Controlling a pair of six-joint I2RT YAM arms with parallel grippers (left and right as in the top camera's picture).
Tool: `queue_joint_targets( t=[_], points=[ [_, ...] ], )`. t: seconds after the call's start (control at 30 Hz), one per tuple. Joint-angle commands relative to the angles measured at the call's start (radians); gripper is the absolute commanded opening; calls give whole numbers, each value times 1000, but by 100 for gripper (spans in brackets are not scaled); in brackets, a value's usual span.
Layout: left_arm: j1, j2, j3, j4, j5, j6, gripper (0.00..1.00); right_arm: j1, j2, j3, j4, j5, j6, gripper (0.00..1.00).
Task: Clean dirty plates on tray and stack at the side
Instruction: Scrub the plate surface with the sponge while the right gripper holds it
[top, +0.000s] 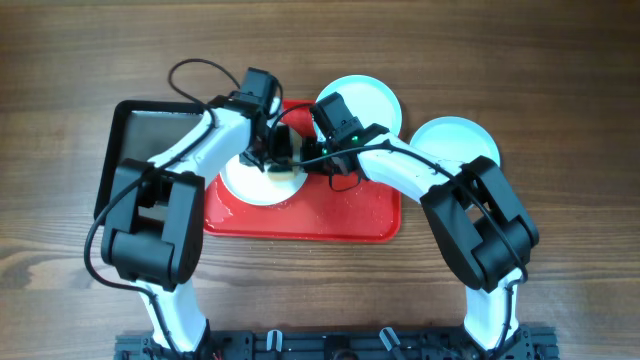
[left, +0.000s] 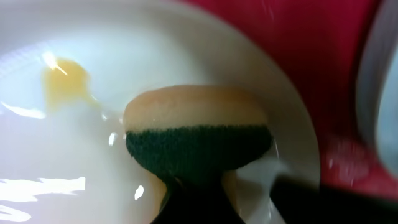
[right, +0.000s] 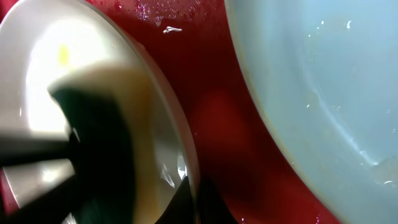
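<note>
The wet plate (top: 250, 186) on the tray (top: 335, 215) looks stiff and slippery: take its rim. Left hand (left: 194, 199) pinches a sponge (left: 198, 134); right hand (top: 312, 160) is closed.

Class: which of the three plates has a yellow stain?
The leftmost plate, lying on the red tray under the sponge; the other two show none.

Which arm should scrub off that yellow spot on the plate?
Left. The left gripper holds the sponge on the plate, beside the yellow spot.
</note>
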Motion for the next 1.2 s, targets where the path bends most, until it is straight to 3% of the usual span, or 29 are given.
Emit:
queue_joint_targets(
  t=[0.0, 0.2, 0.4, 0.77, 0.97, 1.17],
  points=[
    [70, 65, -26, 59, -155, -137, 4, 12, 25, 9, -16, -48, -5, 4],
    [96, 65, -26, -40, -193, -305, 4, 12, 25, 9, -18, -47, -5, 4],
    [101, 65, -26, -197, -194, -299, 4, 12, 25, 9, -17, -47, -16, 4],
    [230, 65, -25, -299, -154, 60, 4, 12, 25, 9, -16, -48, -22, 4],
    [189, 65, -26, -367, 60, 341, 4, 8, 25, 9, -13, -48, -23, 4],
    [108, 65, -26, -426, 101, 483, 4, 3, 25, 9, -11, -55, -23, 4]
  ],
)
